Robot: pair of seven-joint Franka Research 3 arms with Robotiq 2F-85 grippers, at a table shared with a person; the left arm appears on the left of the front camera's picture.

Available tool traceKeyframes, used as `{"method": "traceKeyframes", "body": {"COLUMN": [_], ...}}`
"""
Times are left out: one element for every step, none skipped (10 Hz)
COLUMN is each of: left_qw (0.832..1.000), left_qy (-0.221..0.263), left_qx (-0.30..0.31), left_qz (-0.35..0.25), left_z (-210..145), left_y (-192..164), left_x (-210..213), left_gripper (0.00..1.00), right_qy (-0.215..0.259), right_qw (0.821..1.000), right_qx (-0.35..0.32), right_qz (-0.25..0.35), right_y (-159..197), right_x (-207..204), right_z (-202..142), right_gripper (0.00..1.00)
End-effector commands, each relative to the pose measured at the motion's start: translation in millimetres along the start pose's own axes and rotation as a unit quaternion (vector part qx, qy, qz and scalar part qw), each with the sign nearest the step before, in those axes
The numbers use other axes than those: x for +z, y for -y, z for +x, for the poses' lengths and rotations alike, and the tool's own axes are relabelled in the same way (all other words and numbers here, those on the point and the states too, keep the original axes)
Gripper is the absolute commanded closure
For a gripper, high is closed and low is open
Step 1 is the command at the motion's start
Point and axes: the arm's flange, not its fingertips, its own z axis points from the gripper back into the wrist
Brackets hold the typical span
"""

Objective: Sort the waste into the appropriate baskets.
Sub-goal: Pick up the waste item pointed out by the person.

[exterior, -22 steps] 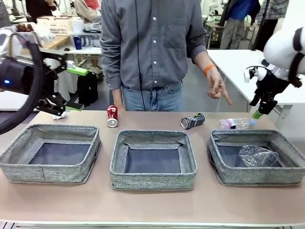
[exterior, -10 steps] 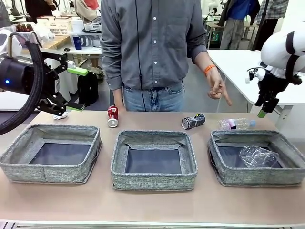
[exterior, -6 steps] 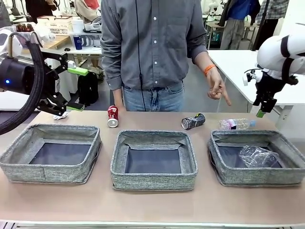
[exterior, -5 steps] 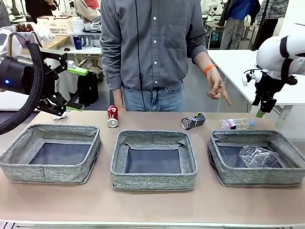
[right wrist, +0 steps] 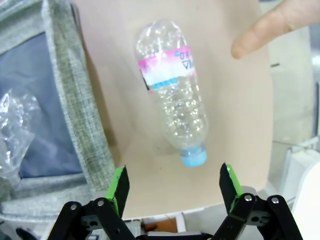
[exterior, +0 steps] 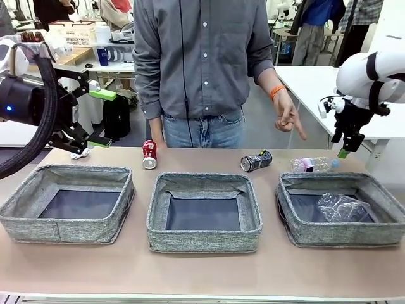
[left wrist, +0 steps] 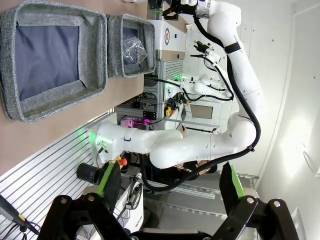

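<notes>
My right gripper [exterior: 343, 149] hangs above the far right end of the light brown counter [exterior: 202, 272]. Its green-padded jaws are spread wide and hold nothing. In my right wrist view, that gripper [right wrist: 173, 185] looks straight down on the clear plastic bottle with the pinkish label and pale blue cap [right wrist: 172, 97], which lies on its side on the bare counter, cap toward me, clear of both pads. This bottle [exterior: 313, 164] rests just behind the right grey woven fabric basket [exterior: 342, 233], where a crumpled clear plastic wrap [exterior: 342, 206] already lies on the dark bottom. A person's hand [exterior: 288, 117] points a finger down near the labelled bottle without touching it. My left gripper [exterior: 100, 119] is raised over the far left of the counter, turned sideways, with its jaws fully apart and empty. The small white paper wad [exterior: 79, 152] lies on the counter close beneath it. The left grey woven basket [exterior: 63, 228] and the middle one [exterior: 202, 239] have nothing in them. The red drink can [exterior: 149, 154] sits on the counter behind the gap between them. The black-and-silver drink can [exterior: 255, 161] lies on its side behind the middle basket's right far corner.
</notes>
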Motion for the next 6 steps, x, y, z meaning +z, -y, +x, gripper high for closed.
{"method": "traceKeyframes", "body": {"left_qw": [1.0,1.0,1.0,1.0,1.0,1.0], "left_qy": [0.002,0.002,0.002,0.002,0.002,0.002], "left_qx": [0.005,0.005,0.005,0.005,0.005,0.005], "left_qz": [-0.007,-0.007,-0.007,-0.007,-0.007,-0.007], "left_z": [-1,-1,-1,-1,-1,-1], "left_y": [4,4,4,4,4,4], "left_x": [-1,-1,-1,-1,-1,-1], "left_gripper": [0.0,0.0,0.0,0.0,0.0,0.0], "right_qy": [0.005,0.005,0.007,0.006,0.008,0.008], "right_qw": [1.0,1.0,1.0,1.0,1.0,1.0], "right_qx": [0.01,0.009,0.008,0.008,0.007,0.006], "right_qz": [-0.016,-0.016,-0.013,-0.011,-0.008,-0.006], "right_y": [8,10,11,13,15,16], "right_x": [-5,-8,-11,-15,-20,-25], "right_z": [0,1,1,2,3,3], "right_gripper": [0.07,0.07,0.07,0.07,0.07,0.07]}}
